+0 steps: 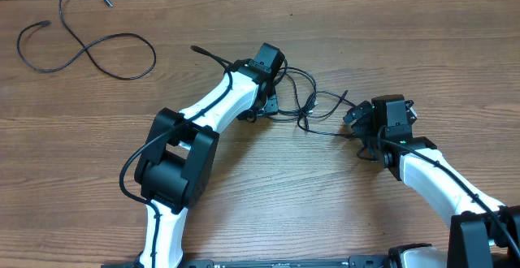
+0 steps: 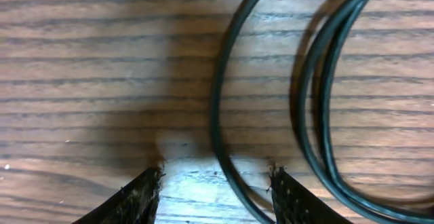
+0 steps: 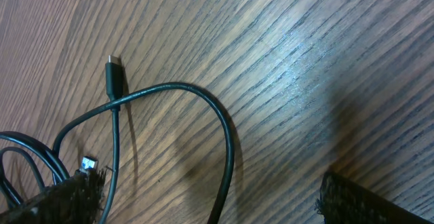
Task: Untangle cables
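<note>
Two black cables (image 1: 313, 105) lie tangled in loops on the wooden table between the arms. A third cable (image 1: 89, 49) lies apart at the far left in a loose figure-eight. My left gripper (image 1: 262, 110) is low over the tangle's left edge. In the left wrist view its jaws (image 2: 215, 173) stand apart, with one cable strand (image 2: 217, 102) running between them near the right finger; two more strands (image 2: 319, 102) curve outside it. My right gripper (image 3: 207, 183) is open over the tangle's right end, a cable loop (image 3: 227, 136) passing between its fingers. A black plug (image 3: 112, 75) and a silvery plug tip (image 3: 88, 162) lie nearby.
The table (image 1: 260, 219) is bare brown wood. Thick black wires run along both white arms. The left arm's base (image 1: 188, 264) stands at the front centre-left, and the right arm (image 1: 439, 179) reaches in from the front right.
</note>
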